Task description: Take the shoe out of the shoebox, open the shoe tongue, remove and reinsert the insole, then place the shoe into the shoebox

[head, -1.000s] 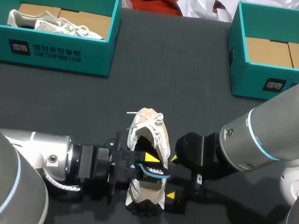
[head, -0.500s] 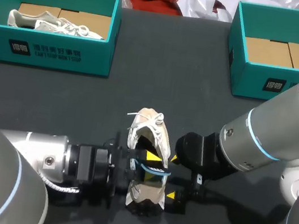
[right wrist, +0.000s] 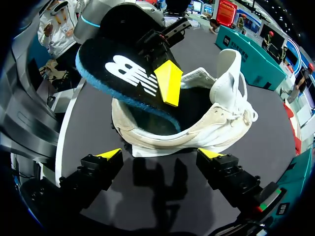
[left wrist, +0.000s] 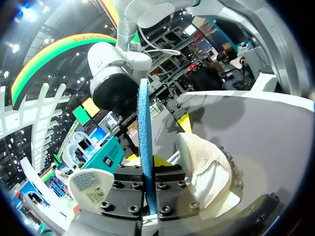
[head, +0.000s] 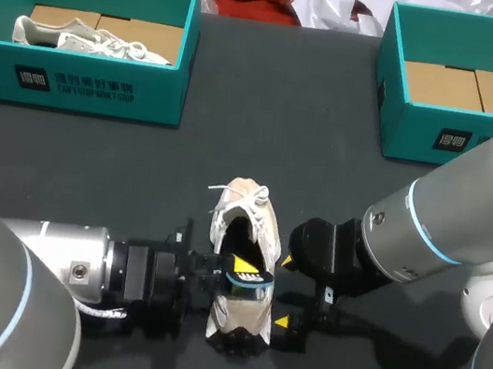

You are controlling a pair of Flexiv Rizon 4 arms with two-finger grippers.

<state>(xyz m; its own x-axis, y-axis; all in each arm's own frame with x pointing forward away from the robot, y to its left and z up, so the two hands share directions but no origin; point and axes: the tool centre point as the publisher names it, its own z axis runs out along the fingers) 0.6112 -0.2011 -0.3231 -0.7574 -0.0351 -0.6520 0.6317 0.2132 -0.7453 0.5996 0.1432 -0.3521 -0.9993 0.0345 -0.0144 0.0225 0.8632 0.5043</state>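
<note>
Blue-edged insole (right wrist: 118,73) pinched in left end effector (head: 237,270), shoe (right wrist: 216,118) just beneath. Right end effector (right wrist: 160,155) gaping wide, shoe just ahead, ungripped: could skid or tip on reinsertion.

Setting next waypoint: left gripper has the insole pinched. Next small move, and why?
Probably ease the insole further down into the shoe with the left gripper: its heel end is lifted clear, its front still inside. The right gripper is open beside the shoe, so push gently.
</note>
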